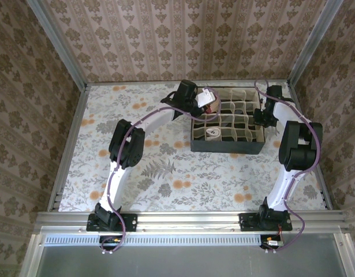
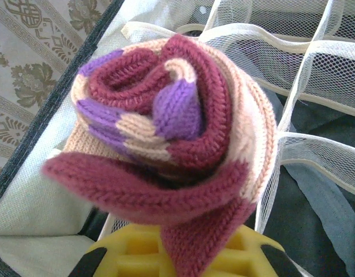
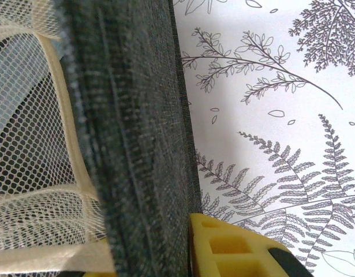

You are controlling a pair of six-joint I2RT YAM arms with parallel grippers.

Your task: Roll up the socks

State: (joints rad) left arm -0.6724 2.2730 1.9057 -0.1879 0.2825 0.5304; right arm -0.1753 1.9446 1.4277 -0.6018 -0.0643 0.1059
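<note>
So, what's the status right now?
Left gripper shut on rolled striped sock, at organizer corner. Right gripper pinching organizer wall. Cream sock already rolled inside. Nothing blocking.

**Rolled sock** (image 2: 171, 133): was a chunky ribbed knit of maroon, tan and purple yarn, soft, matt and slightly fuzzy.
**Box wall** (image 3: 137, 144): was dark grey cloth, coarsely woven, matt and rough.
**Dividers** (image 3: 33, 150): were open cream mesh, bound with smooth cream fabric tape.
**Counter** (image 3: 269, 133): bore a smooth, matt covering printed with ferns and leaves.
**Left fingers** (image 2: 131, 257) and **right fingers** (image 3: 223, 248): were moulded yellow plastic, matt, with black outer sides.
**Frame rail** (image 1: 189, 219): was bare metal with a dull sheen.
</note>
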